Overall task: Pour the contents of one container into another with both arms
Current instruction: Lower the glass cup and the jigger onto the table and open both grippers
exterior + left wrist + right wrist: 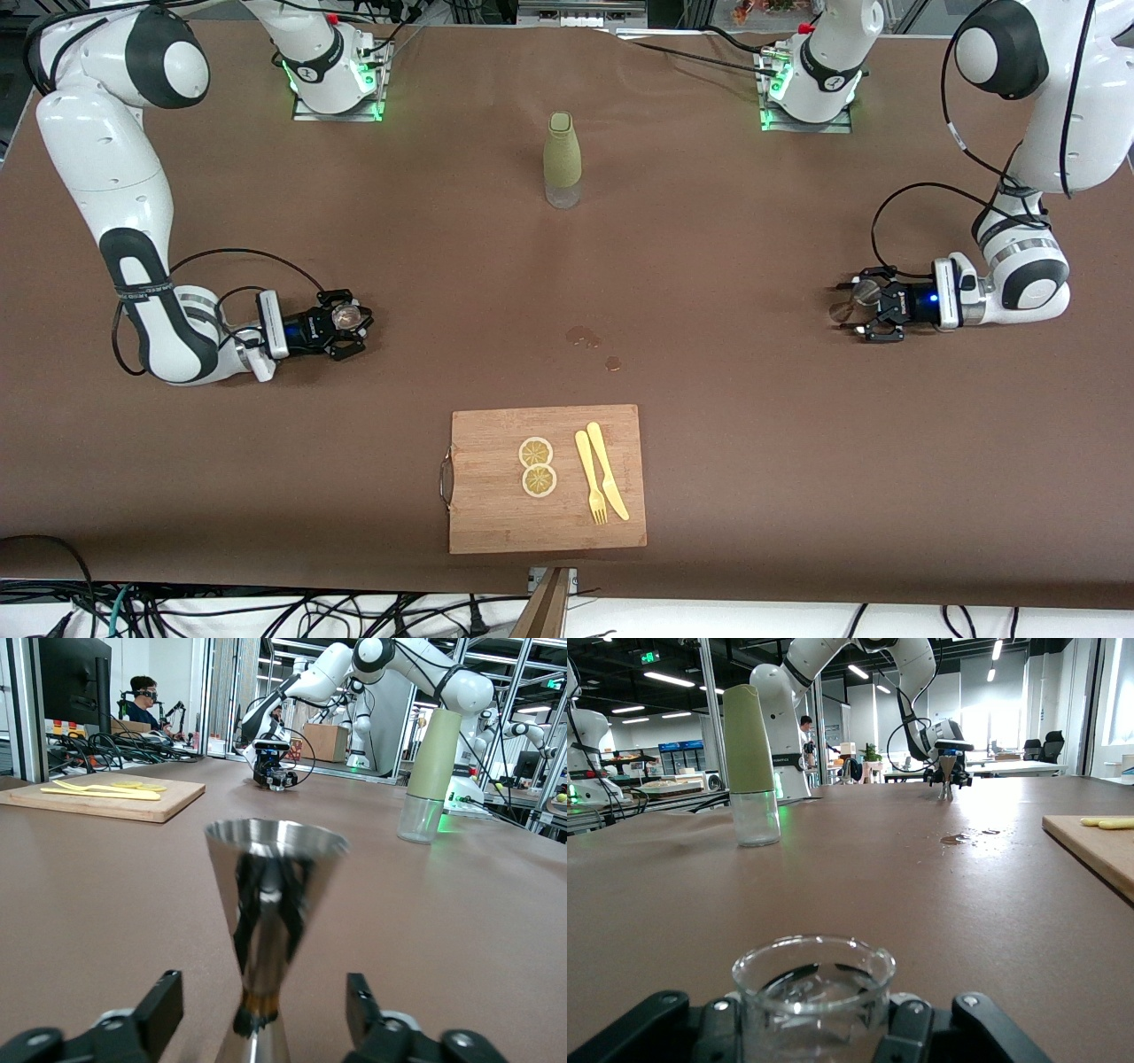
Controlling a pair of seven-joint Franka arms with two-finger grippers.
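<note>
A small clear glass (346, 315) stands on the table toward the right arm's end, and my right gripper (353, 326) is shut on it. In the right wrist view the glass (813, 979) sits between the black fingers (908, 1028), which touch its sides. A steel jigger (850, 301) stands upright toward the left arm's end. My left gripper (849, 310) is open around it. In the left wrist view the jigger (275, 877) has a gap to each finger (164, 1010). A clear bottle with a green sleeve (563, 159) stands upright between the two bases.
A wooden cutting board (496, 514) lies nearest the front camera, carrying two lemon slices (537, 466), a yellow knife and a fork (599, 483). Small wet spots (585, 337) mark the brown cloth between board and bottle.
</note>
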